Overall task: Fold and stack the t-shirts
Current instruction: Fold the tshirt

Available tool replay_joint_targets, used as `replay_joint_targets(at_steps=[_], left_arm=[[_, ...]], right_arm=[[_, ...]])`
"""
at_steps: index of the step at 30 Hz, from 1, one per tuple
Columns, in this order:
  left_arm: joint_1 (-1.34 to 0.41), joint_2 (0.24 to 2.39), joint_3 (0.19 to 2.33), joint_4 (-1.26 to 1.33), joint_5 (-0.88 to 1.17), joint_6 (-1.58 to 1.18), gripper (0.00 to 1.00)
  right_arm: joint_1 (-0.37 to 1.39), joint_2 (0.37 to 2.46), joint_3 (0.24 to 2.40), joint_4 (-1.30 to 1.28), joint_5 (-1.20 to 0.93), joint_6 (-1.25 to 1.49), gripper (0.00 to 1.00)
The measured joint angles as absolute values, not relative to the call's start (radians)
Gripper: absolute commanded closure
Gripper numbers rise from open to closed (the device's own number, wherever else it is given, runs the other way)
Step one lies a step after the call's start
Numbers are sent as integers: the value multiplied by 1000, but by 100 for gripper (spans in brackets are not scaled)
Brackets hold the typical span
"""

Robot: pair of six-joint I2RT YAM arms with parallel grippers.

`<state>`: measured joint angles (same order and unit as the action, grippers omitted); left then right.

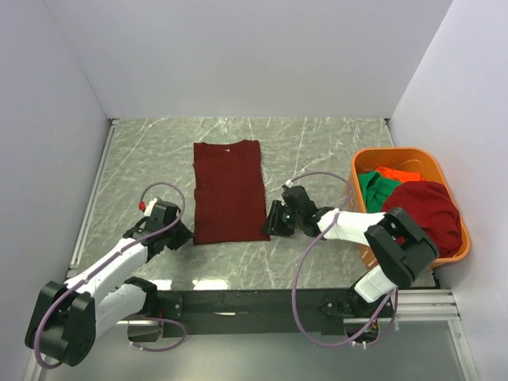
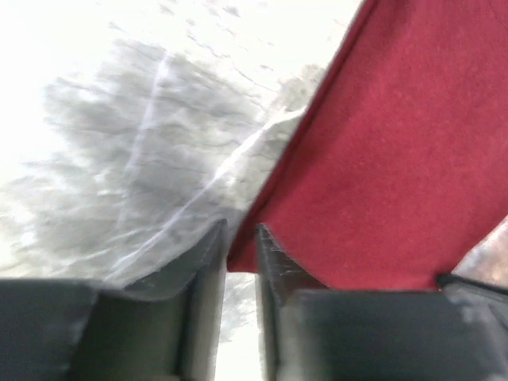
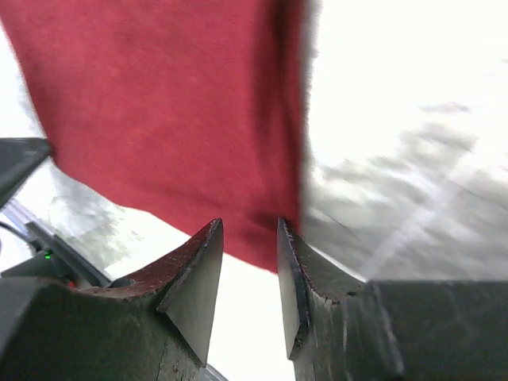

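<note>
A dark maroon t-shirt [image 1: 228,190] lies flat on the marble table as a long narrow rectangle, collar at the far end. My left gripper [image 1: 184,236] sits at its near left corner. In the left wrist view the jaws [image 2: 240,234] stand a narrow gap apart, with the shirt's corner [image 2: 389,159] just at the fingertips. My right gripper [image 1: 272,221] sits at the near right corner. In the right wrist view it [image 3: 248,230] is open, and the shirt's hem corner [image 3: 159,103] lies just ahead of the tips. Neither gripper holds cloth.
An orange plastic basket [image 1: 397,152] stands at the right edge of the table. It holds a green shirt [image 1: 375,189], an orange-red shirt [image 1: 397,172] and a heaped maroon shirt [image 1: 425,210]. White walls close in the table on three sides.
</note>
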<state>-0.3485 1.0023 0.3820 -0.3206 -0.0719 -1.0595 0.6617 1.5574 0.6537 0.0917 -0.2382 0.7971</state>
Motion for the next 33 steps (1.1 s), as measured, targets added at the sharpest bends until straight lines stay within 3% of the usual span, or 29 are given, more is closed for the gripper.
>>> replay_joint_targets(at_steps=[3, 8, 20, 33], left_arm=[[-348, 973, 423, -416, -122, -1071, 56], [-347, 913, 443, -480, -147, -1086, 56], [-346, 903, 293, -265, 7, -1094, 54], [-346, 900, 248, -196, 31, -1120, 72]], right_arm=[[642, 1508, 624, 54, -221, 783, 57], [622, 1455, 579, 22, -215, 767, 54], [622, 1449, 509, 146, -286, 826, 53], [640, 1491, 479, 268, -317, 904, 58]])
